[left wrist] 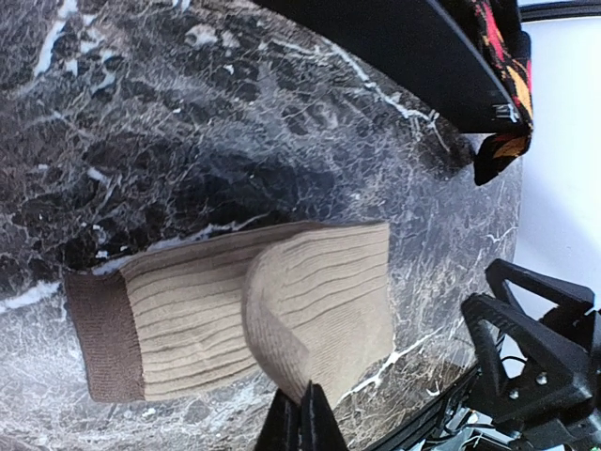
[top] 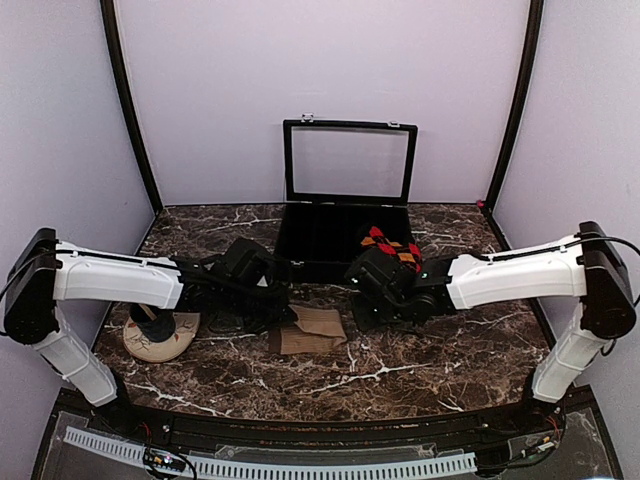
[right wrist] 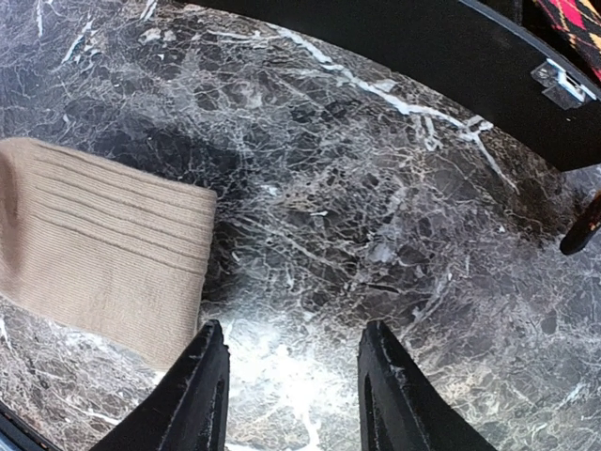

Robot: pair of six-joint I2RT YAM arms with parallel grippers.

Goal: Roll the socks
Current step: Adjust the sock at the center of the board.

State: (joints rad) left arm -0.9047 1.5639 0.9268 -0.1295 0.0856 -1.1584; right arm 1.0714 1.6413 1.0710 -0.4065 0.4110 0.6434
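Left jaws: pinched shut on the doubled-over end of the tan sock (left wrist: 310, 310).
Tan sock: lay flat near the middle of the table (top: 450, 360), with its brown cuff (left wrist: 108, 338) still unrolled.
Right jaws: spread wide and empty, hovering just beside the sock's edge.
Step, judged: the fold needed carrying low and tight toward the cuff, with the right jaws pinning the flat layer against sliding.
Black box (top: 320, 240): stood toward the far edge, patterned socks (top: 392, 243) inside.
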